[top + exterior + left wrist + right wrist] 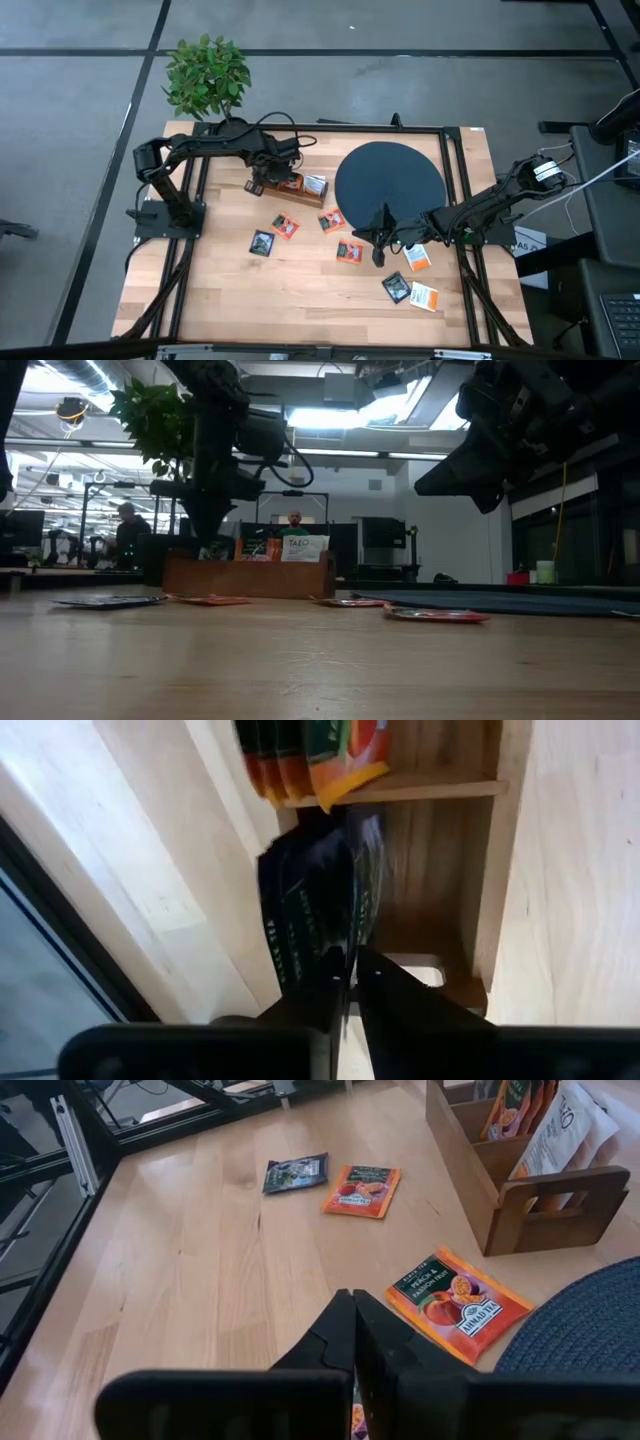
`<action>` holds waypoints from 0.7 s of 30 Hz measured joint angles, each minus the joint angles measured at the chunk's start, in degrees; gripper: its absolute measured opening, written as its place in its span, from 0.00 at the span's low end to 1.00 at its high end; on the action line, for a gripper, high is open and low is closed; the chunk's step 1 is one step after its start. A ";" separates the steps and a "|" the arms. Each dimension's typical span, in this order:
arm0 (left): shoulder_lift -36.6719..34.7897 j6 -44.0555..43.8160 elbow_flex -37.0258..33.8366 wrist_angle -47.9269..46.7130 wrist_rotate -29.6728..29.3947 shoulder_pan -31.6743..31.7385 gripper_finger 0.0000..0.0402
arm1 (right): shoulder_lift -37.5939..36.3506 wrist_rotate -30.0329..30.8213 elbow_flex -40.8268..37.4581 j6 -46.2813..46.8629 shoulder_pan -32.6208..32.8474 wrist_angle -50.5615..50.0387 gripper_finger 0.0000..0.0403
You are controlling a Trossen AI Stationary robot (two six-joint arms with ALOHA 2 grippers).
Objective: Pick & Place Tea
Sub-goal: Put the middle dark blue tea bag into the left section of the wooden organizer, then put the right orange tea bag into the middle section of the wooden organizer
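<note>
The wooden tray [287, 187] lies near the table's far left, with orange [290, 181] and white [315, 186] sachets standing in its compartments. My left gripper [352, 978] points down into the tray's left end compartment [425, 920], shut on a dark green-printed sachet [315, 900]. Several more sachets lie flat on the table: dark [261, 243], red-orange [285, 226] [332, 221] [349, 252], white-orange [417, 257]. My right gripper [352, 1320] hovers shut above the table beside the red-orange sachet [455, 1305], holding nothing. My left gripper pinches the dark sachet between its two fingers by the near edge [338, 958]. The fingers come from above, pointing down. The sachet stands on edge inside the tray's end compartment, next to the orange sachets [310, 755]; whether its lower edge rests on the tray floor is hidden.
A big black round disc [390, 185] lies right of the tray. A potted plant [207, 75] stands at the far left corner. Two more sachets [396, 288] [426, 297] lie near the right front. Bare wood stretches across the table's near left. People sit in the room beyond.
</note>
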 joint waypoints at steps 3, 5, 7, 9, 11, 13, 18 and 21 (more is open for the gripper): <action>0.00 -0.37 0.00 0.25 0.00 0.00 0.11 | 0.00 -0.44 0.00 0.00 0.00 0.00 0.01; 0.00 -0.38 0.00 0.26 0.00 0.00 0.14 | 0.00 -0.46 0.01 0.00 0.00 0.00 0.01; 0.00 -0.65 0.00 0.20 -0.01 0.00 0.18 | 0.00 -0.48 0.00 0.00 0.00 0.00 0.01; -0.02 -1.20 0.00 0.06 -0.14 -0.02 0.21 | 0.00 -0.48 0.01 0.01 0.00 0.01 0.01; -0.02 -1.52 0.00 -0.16 -0.59 -0.15 0.23 | 0.00 -0.49 0.00 0.00 0.00 0.00 0.01; -0.30 -0.98 -0.02 -0.56 -2.31 -0.50 0.25 | 0.00 -0.50 0.00 -0.02 0.00 0.01 0.01; -1.67 -0.11 -0.02 -0.61 -6.39 -1.87 0.26 | 0.00 -0.52 0.00 -0.01 0.00 0.00 0.01; -3.35 0.12 -0.02 -0.88 -7.72 -2.57 0.25 | 0.00 -0.52 0.00 -0.11 0.00 -0.04 0.01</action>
